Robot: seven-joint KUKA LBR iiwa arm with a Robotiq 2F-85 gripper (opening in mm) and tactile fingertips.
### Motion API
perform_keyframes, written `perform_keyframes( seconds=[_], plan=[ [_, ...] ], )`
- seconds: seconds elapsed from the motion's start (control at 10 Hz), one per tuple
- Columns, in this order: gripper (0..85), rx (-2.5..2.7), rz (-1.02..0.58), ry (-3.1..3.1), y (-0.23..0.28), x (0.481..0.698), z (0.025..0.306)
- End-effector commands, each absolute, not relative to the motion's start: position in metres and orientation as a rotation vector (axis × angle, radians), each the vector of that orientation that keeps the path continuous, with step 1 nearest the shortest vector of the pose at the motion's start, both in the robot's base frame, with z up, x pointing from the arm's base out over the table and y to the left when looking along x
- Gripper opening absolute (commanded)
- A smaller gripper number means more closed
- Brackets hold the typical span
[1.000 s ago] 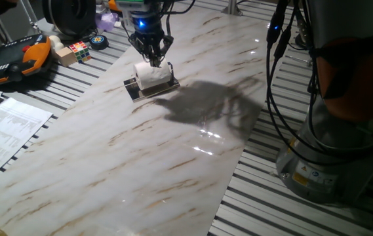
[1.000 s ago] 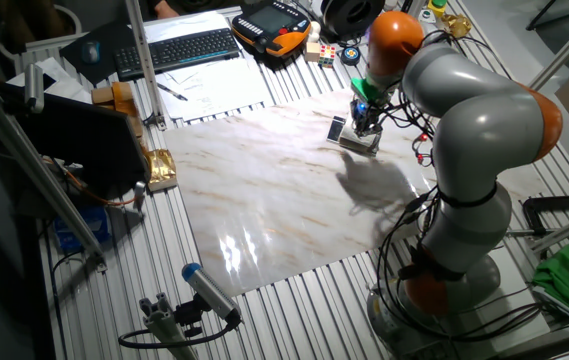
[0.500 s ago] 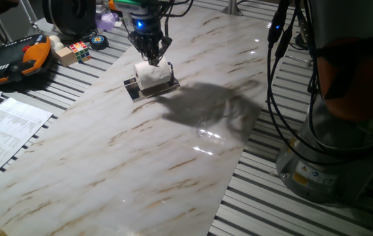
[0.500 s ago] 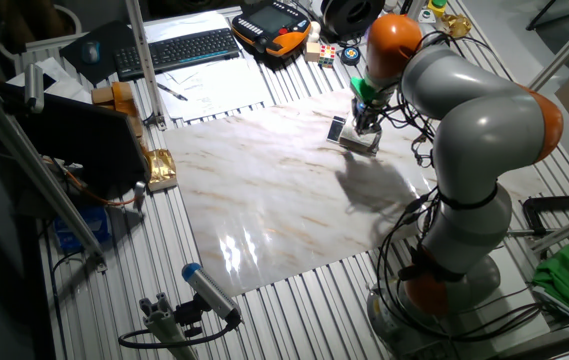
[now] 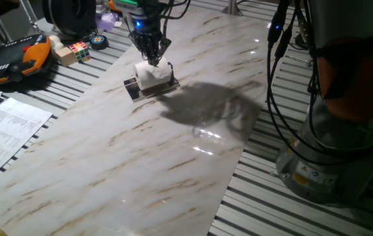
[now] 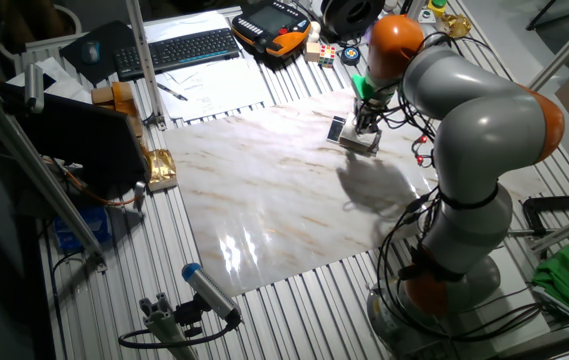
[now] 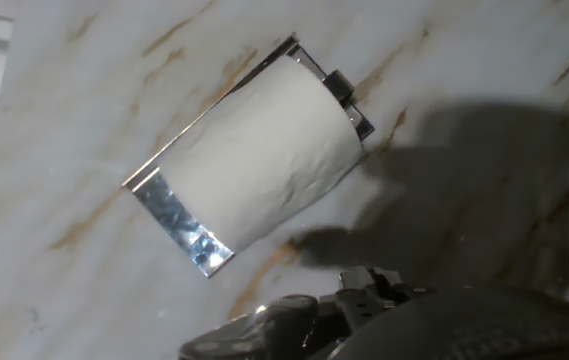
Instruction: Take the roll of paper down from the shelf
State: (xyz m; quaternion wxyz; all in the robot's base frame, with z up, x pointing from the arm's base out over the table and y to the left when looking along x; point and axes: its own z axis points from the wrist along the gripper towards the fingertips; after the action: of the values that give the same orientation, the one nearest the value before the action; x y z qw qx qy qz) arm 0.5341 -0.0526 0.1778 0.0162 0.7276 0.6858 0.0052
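Note:
The white roll of paper lies on its side on the small black shelf with a silver rail, at the far end of the marble board. In the hand view the roll fills the shelf and nothing holds it. My gripper hangs point down just above the roll's far end, fingers drawn together and empty. In the other fixed view the gripper is over the roll. The hand view shows only dark gripper parts at the bottom edge, beside the roll.
A black-and-orange case, a colour cube and a small wheel lie beyond the board's left corner. Printed sheets lie left. Cables and the arm's base stand right. A keyboard is behind.
The gripper's fingers have stayed together, and the hand has shifted slightly towards the roll's far end. The roll and shelf have not moved.

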Motion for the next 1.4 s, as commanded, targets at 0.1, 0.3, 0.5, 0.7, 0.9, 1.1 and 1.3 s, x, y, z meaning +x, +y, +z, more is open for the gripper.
perform_keyframes(
  seconds=[0.1,0.3,0.5,0.7,0.9,1.1,1.3],
  plan=[
    [0.7,2.256,0.039,2.136,-0.0571,0.5343,0.1749],
    [5.0,2.240,0.074,2.160,-0.0567,0.5352,0.1718],
    [9.3,2.288,0.079,2.138,-0.0559,0.5355,0.1714],
    [0.7,2.411,0.024,2.062,-0.0556,0.5357,0.1710],
    [0.7,2.459,0.040,1.988,-0.0558,0.5353,0.1715],
    [0.7,2.505,0.006,2.002,-0.0580,0.5363,0.1705],
    [0.7,2.556,-0.001,1.898,-0.0599,0.5378,0.1712]
  ],
)
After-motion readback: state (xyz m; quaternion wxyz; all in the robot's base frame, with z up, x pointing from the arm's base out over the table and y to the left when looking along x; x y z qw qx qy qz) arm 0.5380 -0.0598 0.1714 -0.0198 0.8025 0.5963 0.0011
